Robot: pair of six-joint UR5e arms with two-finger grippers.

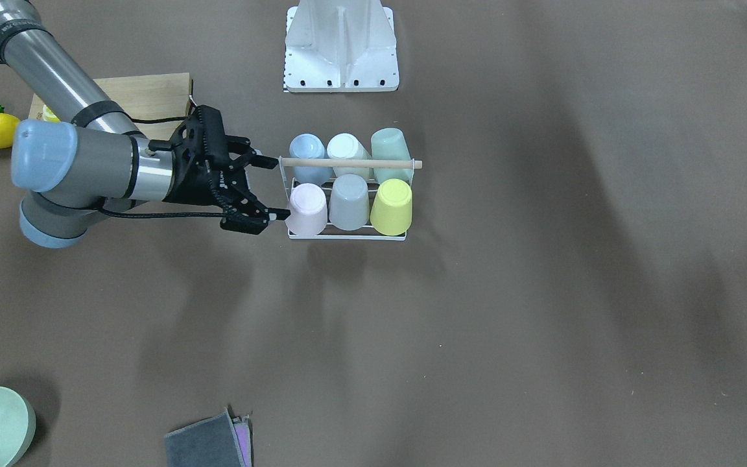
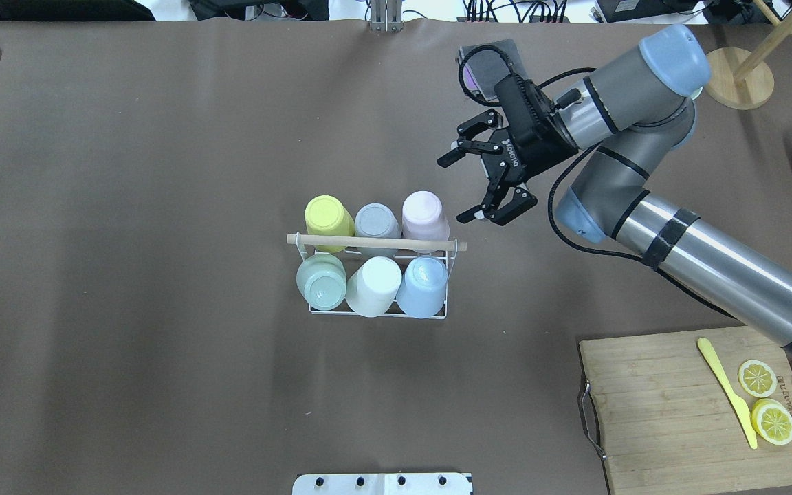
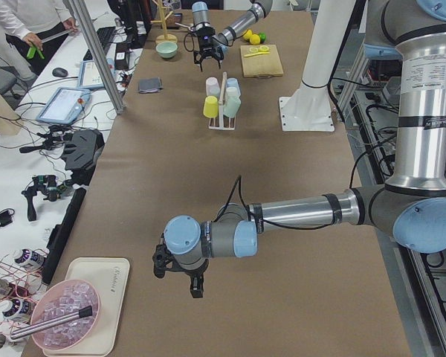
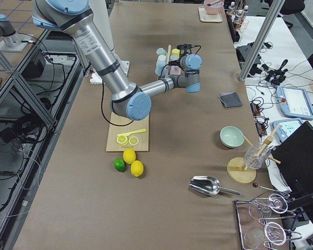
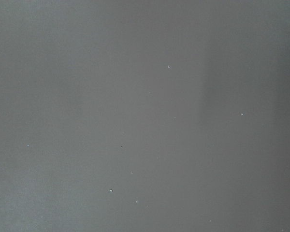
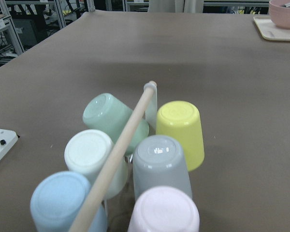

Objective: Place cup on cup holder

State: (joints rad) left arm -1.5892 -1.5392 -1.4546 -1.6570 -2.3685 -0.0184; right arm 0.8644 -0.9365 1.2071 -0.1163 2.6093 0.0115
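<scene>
Right wrist view: pink cup (image 6: 164, 210) nearest the lens, at bottom edge of frame, base up. Just beyond it a grey cup (image 6: 159, 162), then a yellow cup (image 6: 181, 130). The wooden rod (image 6: 118, 154) ran diagonally from lower left towards frame centre, parting this row from the blue cup (image 6: 65, 203), white cup (image 6: 92, 157) and mint cup (image 6: 111, 118) on its left.

All six cups sat inverted and tilted on the cup holder (image 2: 375, 314), which stood on the tabletop (image 2: 162, 206) near the middle of the overhead frame. The pink cup held the upper-right corner of the rack there.

Right hand (image 2: 452, 191): jaws spread wide, nothing between them, right of and slightly above the pink cup in the overhead frame, near it. No contact with the cup.

Left hand (image 3: 177, 279): lower centre of the left side view, well above bare tabletop, well apart from the rack. Jaws open.

Cutting board (image 2: 685, 405), lower right of overhead frame, carried a yellow knife (image 2: 726, 388) and two lemon slices (image 2: 772, 421).
</scene>
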